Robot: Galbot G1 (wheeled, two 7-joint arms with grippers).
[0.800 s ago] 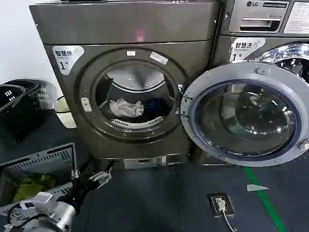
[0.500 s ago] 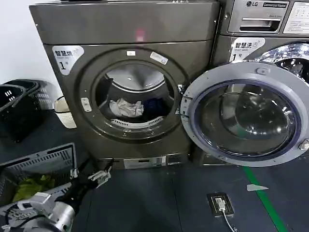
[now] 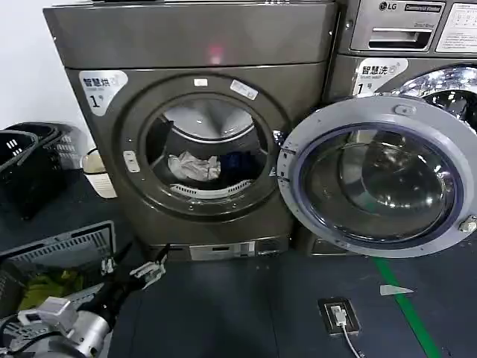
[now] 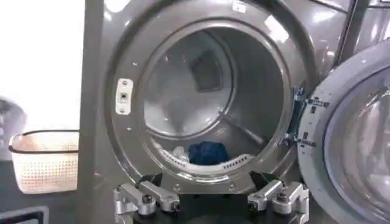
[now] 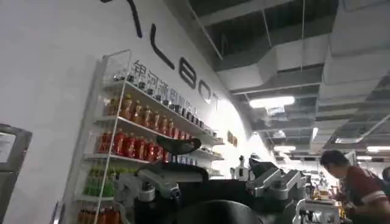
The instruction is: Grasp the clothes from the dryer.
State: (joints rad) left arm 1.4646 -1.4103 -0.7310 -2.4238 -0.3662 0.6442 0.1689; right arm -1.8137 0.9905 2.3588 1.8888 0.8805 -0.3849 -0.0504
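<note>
The dryer (image 3: pixel 201 45) stands bronze-grey in the head view, its round door (image 3: pixel 376 175) swung open to the right. In the drum lie the clothes (image 3: pixel 195 165), a whitish heap with a dark blue garment (image 3: pixel 237 162) beside it. My left gripper (image 3: pixel 134 270) hangs low in front of the dryer's lower left, open and holding nothing, well short of the porthole. The left wrist view looks into the drum: the blue garment (image 4: pixel 207 152) rests at the bottom, above the open left gripper (image 4: pixel 210 204). My right gripper (image 5: pixel 210 182) is open and points up into the room.
A grey mesh basket (image 3: pixel 67 250) with yellow-green cloth sits on the floor beside my left arm. Black baskets (image 3: pixel 22 160) and a white basket (image 3: pixel 97 173) stand left of the dryer. An LG machine (image 3: pixel 402 45) is on the right. A floor socket (image 3: pixel 339 315) and green line (image 3: pixel 406 306) lie below the door.
My left gripper has drifted a little to the left, staying low in front of the dryer. The clothes lie still in the drum.
</note>
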